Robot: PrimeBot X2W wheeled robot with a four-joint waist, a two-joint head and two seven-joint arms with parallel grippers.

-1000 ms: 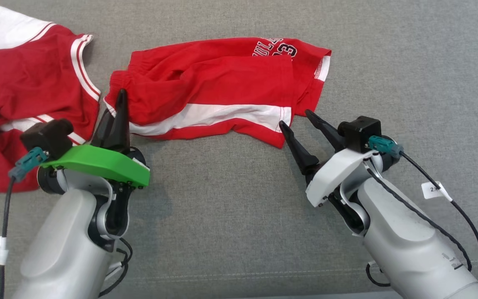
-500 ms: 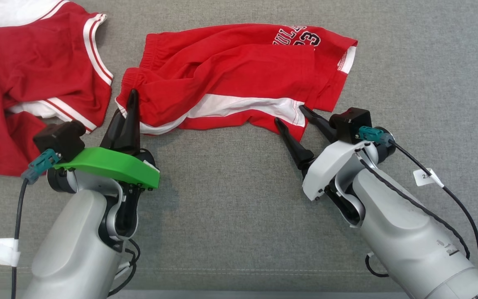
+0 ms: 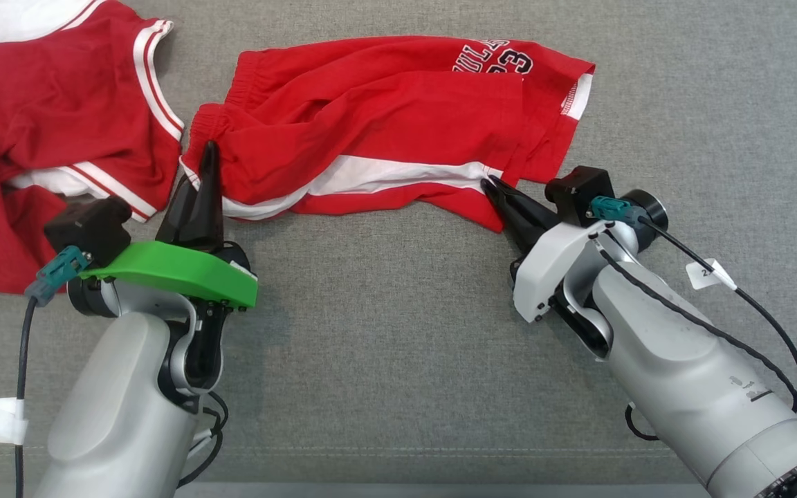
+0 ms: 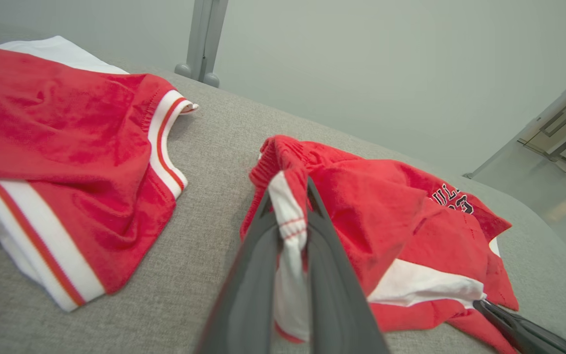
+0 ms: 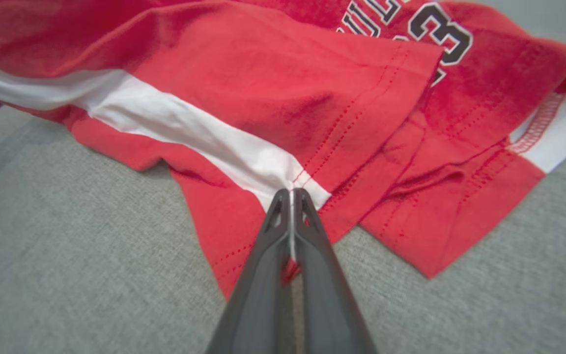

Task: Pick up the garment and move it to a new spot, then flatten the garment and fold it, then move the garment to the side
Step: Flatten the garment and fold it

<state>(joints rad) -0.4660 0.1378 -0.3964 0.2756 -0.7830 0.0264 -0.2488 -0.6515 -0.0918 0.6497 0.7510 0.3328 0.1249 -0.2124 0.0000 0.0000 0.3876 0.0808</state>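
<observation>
1. Red fabric shorts with a white side stripe and black-and-white lettering [image 3: 385, 117] lie crumpled across the upper middle of the grey woven surface [image 3: 385, 332].
2. The left tool [image 3: 207, 153], under a green cover, is pinched tight on the waistband end of the shorts, with white stripe cloth bunched between its fingers.
3. The right tool [image 3: 492, 185] is clamped on the leg hem, right where the white stripe ends.
4. A red jersey with red-and-white striped trim [image 3: 46, 104] lies just beside the shorts, on the robot's left.
</observation>
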